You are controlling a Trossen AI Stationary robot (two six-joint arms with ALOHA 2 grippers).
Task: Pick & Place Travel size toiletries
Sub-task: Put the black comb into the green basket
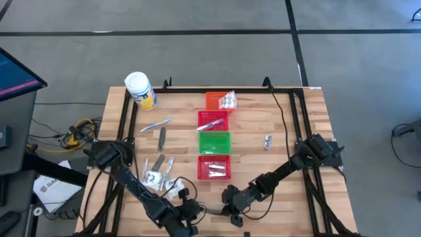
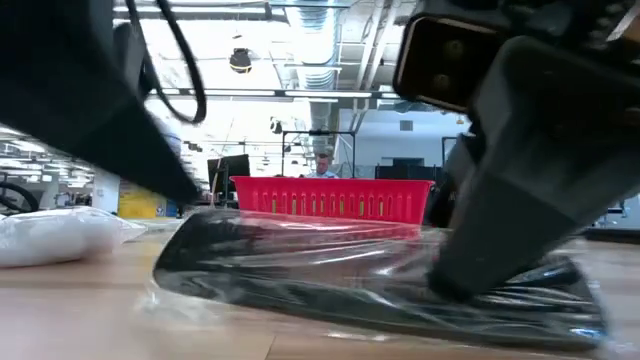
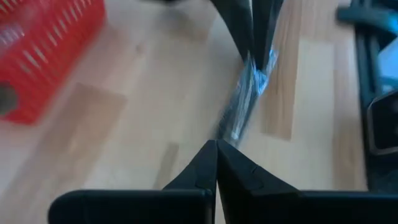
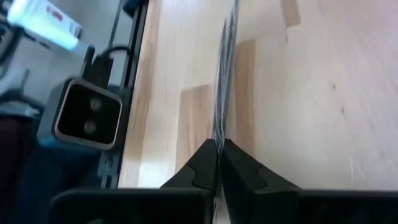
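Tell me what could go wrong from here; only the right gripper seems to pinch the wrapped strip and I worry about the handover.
Only the right gripper is shut on an end of the dark wrapped strip, so pulling on it could tear its clear wrapper. If the right releases early, the thin strip may slip free before reaching the red basket.
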